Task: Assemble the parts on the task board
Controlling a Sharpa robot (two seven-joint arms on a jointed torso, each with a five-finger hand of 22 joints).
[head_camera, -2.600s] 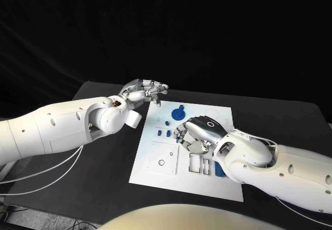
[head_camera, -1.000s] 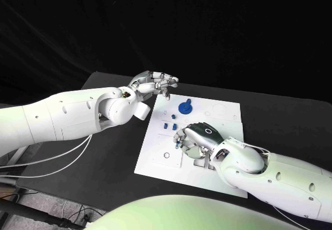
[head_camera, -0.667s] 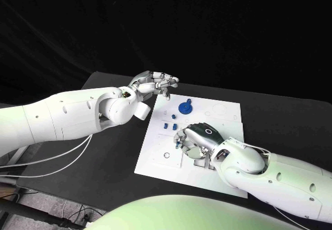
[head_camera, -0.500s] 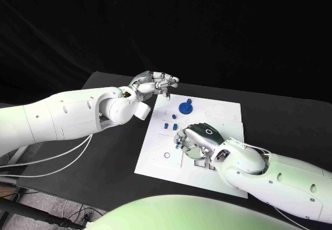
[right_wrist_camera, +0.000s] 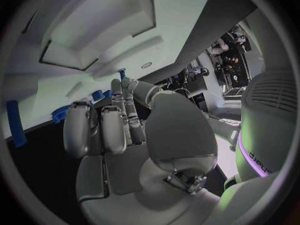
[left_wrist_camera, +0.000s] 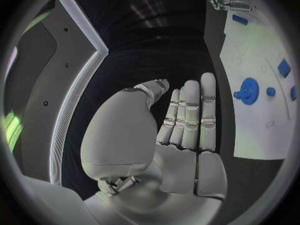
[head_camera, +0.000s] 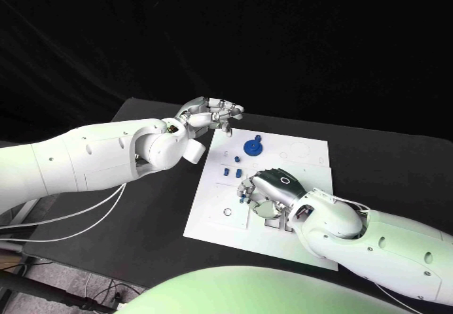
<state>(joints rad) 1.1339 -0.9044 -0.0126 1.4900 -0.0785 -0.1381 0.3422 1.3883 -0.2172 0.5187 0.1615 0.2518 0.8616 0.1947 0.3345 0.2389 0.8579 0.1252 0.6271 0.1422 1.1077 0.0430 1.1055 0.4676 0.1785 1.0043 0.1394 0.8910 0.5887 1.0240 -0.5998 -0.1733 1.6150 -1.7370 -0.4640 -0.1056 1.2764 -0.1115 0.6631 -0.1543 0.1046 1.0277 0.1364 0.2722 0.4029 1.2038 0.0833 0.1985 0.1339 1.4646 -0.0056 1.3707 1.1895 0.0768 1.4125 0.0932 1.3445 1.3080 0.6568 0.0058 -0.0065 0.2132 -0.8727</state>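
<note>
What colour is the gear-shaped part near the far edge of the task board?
Blue. The gear-shaped part shows best in the left wrist view, against the white task board.

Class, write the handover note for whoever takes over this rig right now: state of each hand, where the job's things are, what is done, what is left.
Left hand: holds nothing, fingers apart, above the task board's far left corner.
Right hand: over the board's middle, a small blue part at its fingertips; grip cannot be told.
Blue gear sits near the far edge; two small blue pieces lie beside the right hand.
Done: unclear.
Left: seat the loose parts.
</note>
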